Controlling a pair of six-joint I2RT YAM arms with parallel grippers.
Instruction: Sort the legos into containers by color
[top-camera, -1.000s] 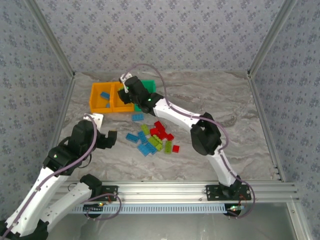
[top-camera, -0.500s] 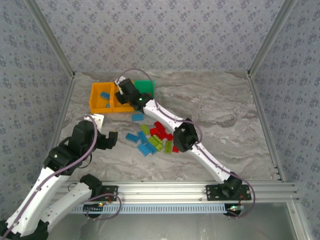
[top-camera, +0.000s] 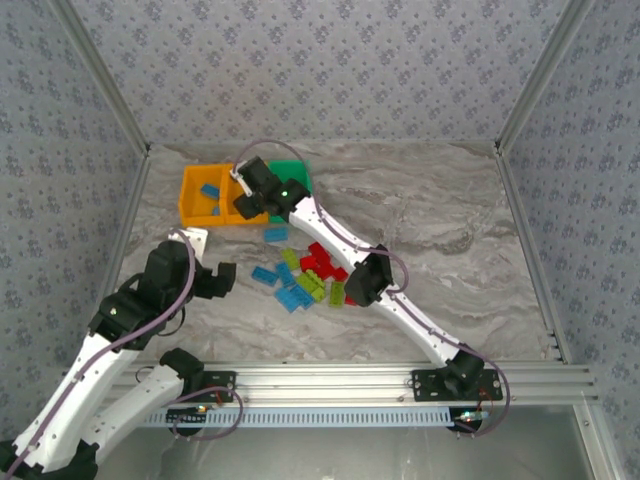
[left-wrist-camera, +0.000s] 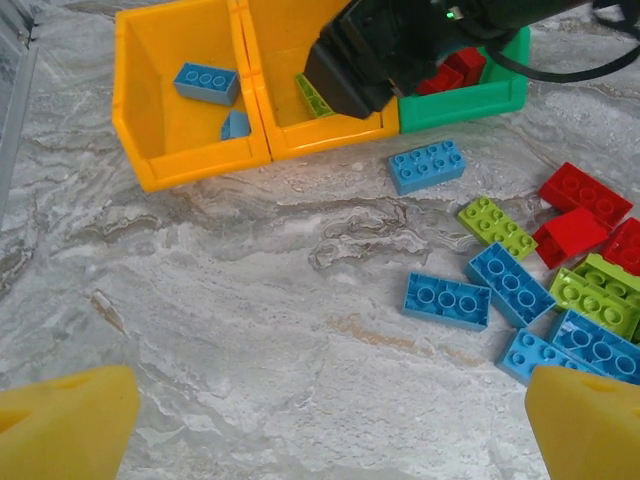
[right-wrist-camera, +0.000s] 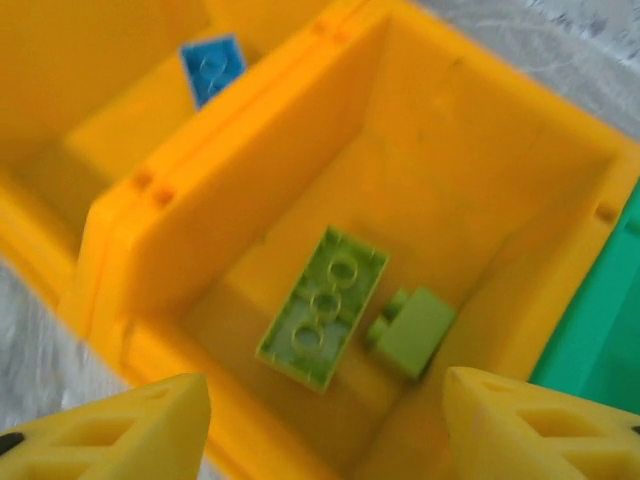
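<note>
1. Nearest the arm bases, the left gripper (left-wrist-camera: 325, 430) is hovering over the bare marbled table (left-wrist-camera: 200, 300). Its yellow fingers are spread wide with nothing between them.
2. Just beyond it, the loose legos (top-camera: 305, 272) are lying in a mixed heap of blue, lime and red studded bricks. Several are touching or overlapping.
3. The bricks are looking light, stiff and glossy, so I am judging that one would skid or twist if pinched by a corner. Closing across the two long flat sides, clear of any neighbours, is looking like the safest hold. An outlying piece is offering more finger room than one inside the heap.
4. Farther on, a single blue brick (left-wrist-camera: 427, 165) is lying alone, just in front of the containers (top-camera: 185, 195).
5. These are sitting joined in a row:
   - The left orange bin (left-wrist-camera: 135, 110) is holding blue pieces.
   - The middle orange bin (right-wrist-camera: 430, 110) is holding lime ones.
   - The green bin (left-wrist-camera: 470, 105) is holding red ones.
6. The right gripper (right-wrist-camera: 325, 430) is hanging over the middle orange bin, fingers parted and gripping nothing. Beneath it a lime brick (right-wrist-camera: 322, 308) is lying flat, studs down, on the bin floor. A smaller lime piece (right-wrist-camera: 412, 332) is lying right beside it.
</note>
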